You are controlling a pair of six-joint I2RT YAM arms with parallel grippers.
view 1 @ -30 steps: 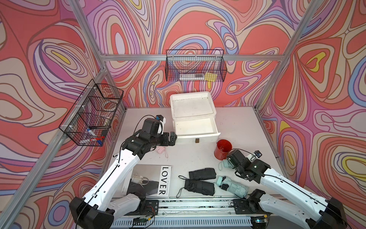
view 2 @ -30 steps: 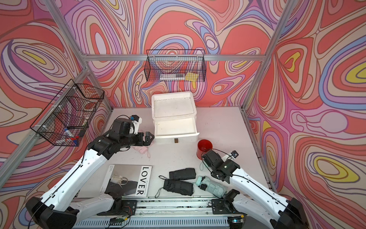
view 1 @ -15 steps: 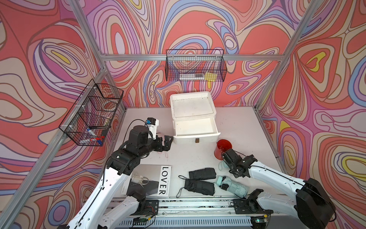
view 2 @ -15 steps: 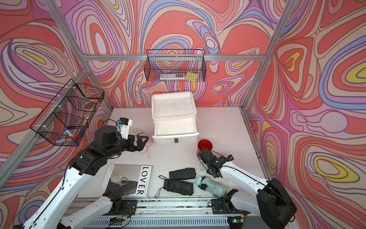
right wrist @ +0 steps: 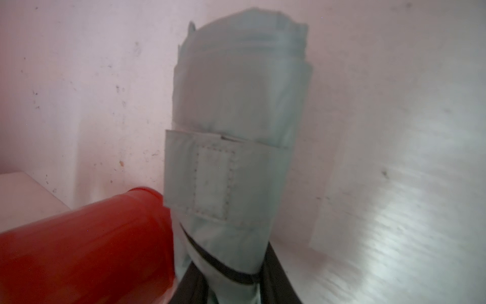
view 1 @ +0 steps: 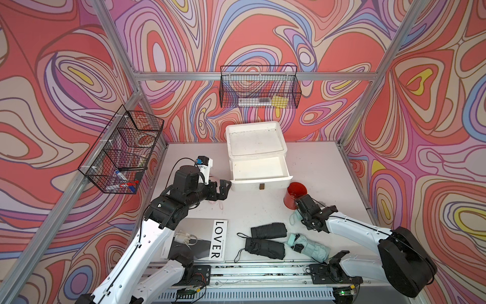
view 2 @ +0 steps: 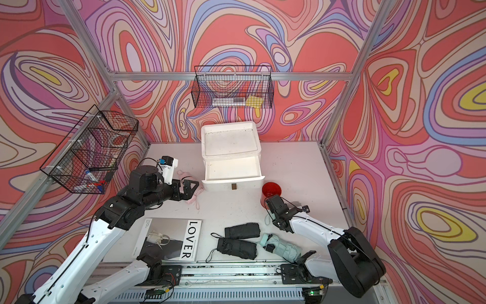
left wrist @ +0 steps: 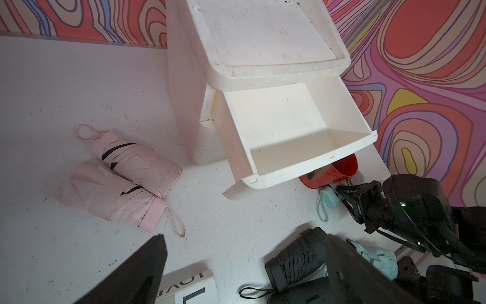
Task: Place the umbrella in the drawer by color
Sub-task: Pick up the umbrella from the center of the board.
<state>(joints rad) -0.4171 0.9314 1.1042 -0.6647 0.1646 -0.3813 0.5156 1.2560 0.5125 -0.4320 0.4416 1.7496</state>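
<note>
Three swirled walls (view 1: 249, 39), scuffed white tabletop (view 1: 315, 168), open drawer (view 1: 263, 182)

1. The mint-green umbrella (right wrist: 231, 110) clamped between the fingers of the right gripper (right wrist: 231, 279) is matt woven cloth, softly creased, with a stitched patch on its strap.
2. Just beside that gripper, the red cup (right wrist: 79, 250) looks like smooth plastic with a slight sheen.
3. Ahead of the left gripper (left wrist: 244, 239), two pink umbrellas (left wrist: 136, 163) are matt cloth, heavily wrinkled.
4. The white drawer unit (left wrist: 315, 164) beside them is matt plastic, scuffed and speckled on top.
5. The tabletop (left wrist: 79, 79) is smooth, matt white, with dark scuffs.
6. Between the grippers, two black umbrellas (view 1: 264, 248) are matt pleated fabric.
7. The magazine (view 1: 200, 240) has a smooth paper cover.
8. The wire baskets (view 1: 259, 86) are thin black metal; the frame bars (view 1: 184, 76) are bare brushed metal.
</note>
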